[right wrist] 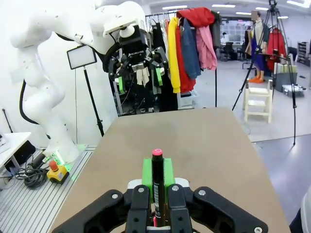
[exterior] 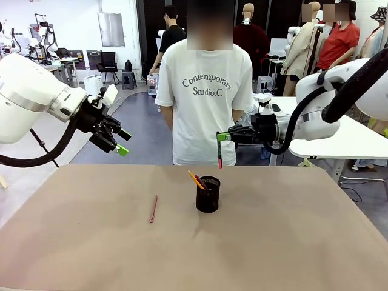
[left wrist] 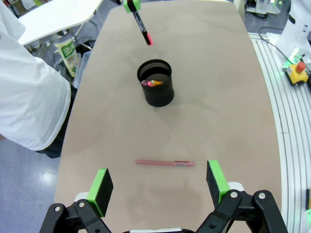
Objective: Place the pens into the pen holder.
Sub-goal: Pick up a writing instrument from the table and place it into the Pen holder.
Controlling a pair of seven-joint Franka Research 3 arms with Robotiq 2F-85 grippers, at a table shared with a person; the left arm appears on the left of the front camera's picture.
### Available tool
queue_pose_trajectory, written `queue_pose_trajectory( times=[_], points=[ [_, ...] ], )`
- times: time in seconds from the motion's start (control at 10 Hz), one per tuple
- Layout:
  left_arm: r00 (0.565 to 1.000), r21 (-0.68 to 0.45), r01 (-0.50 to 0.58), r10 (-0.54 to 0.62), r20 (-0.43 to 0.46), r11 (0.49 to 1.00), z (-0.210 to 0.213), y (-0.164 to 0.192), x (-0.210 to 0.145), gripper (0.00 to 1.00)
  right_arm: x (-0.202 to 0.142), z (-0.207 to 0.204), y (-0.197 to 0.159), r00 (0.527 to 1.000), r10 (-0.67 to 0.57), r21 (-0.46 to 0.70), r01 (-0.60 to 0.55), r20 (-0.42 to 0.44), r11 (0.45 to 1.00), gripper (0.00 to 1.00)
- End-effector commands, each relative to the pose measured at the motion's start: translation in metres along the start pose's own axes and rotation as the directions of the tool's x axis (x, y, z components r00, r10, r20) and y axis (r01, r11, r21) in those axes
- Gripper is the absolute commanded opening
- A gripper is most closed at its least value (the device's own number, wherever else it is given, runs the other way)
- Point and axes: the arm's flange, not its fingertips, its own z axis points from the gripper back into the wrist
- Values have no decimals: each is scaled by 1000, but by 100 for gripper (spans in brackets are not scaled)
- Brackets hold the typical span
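Observation:
The black mesh pen holder [exterior: 208, 194] stands mid-table with a yellow-orange pencil [exterior: 195, 179] leaning out of it; from above, the pen holder [left wrist: 155, 82] shows orange and pink tips inside. A thin reddish-brown pen [exterior: 153, 208] lies flat on the table to the holder's left, and this pen [left wrist: 165, 163] is just ahead of my open left gripper [left wrist: 159, 182]. That left gripper [exterior: 118, 142] hangs high at the left. My right gripper [exterior: 223, 136] is shut on a black marker [exterior: 220, 159] with a pink-red end, held in the air beyond the holder. The marker [right wrist: 157, 167] sits between the right gripper's pads [right wrist: 167, 174].
A person in a white T-shirt [exterior: 206, 103] stands at the table's far edge, hands behind the back. The brown table top [exterior: 291, 242] is bare around the holder and pen. An emergency-stop box [left wrist: 297, 70] sits off the table's side.

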Motion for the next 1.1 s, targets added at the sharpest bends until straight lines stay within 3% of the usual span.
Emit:
queue_pose_trajectory(
  times=[0.0,0.6,0.7,1.0],
  points=[
    [1000,1,-10,10,-14,1000,2,1,2,100,-13,-12,-8,1000,11,-35,-11,26,999,0],
    [1000,1,-10,10,-14,1000,2,1,2,100,-38,-27,-13,999,-44,-33,45,27,998,0],
    [1000,1,-10,10,-14,1000,2,1,2,100,-38,-27,-13,998,-52,-33,53,27,998,4],
    [1000,1,-10,10,-14,1000,2,1,2,100,-38,-26,-12,998,-59,-35,60,29,998,61]
  ],
)
